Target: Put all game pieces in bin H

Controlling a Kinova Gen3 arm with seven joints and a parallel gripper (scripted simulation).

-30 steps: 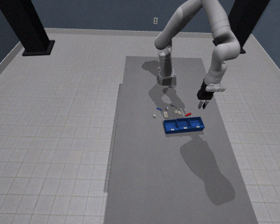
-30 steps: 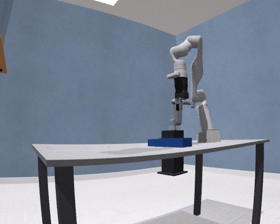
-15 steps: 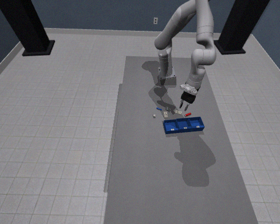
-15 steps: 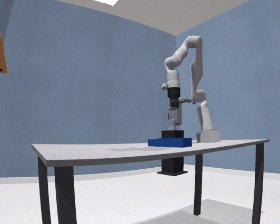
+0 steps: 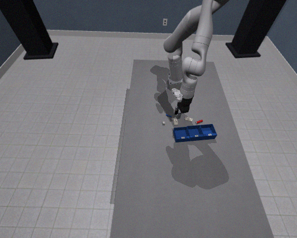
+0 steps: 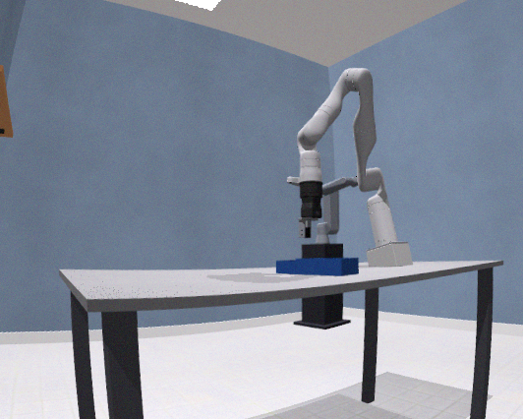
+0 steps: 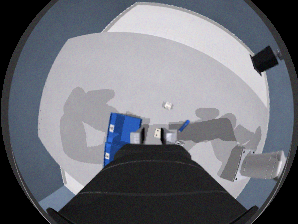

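Observation:
My gripper [image 5: 178,112] is open and empty. It hangs above the table behind the blue three-compartment bin [image 5: 195,132], over the small things. On the table lie a small white die [image 5: 163,122], a blue piece [image 5: 168,115], a pale domino-like tile [image 5: 175,121], a second pale tile [image 5: 188,119] and a red piece [image 5: 199,121]. In the wrist view the bin [image 7: 121,136] is at the lower left, the die [image 7: 168,104] is a white speck ahead, and the blue piece [image 7: 184,123] lies to the right. In the side view the gripper [image 6: 305,229] is above the bin [image 6: 318,266]. The bin labels are too small to read.
The arm's base [image 5: 175,78] stands on the table behind the things. Two dark pillars [image 5: 32,31] stand on the floor at the back. The table's long edges run left and right of the bin.

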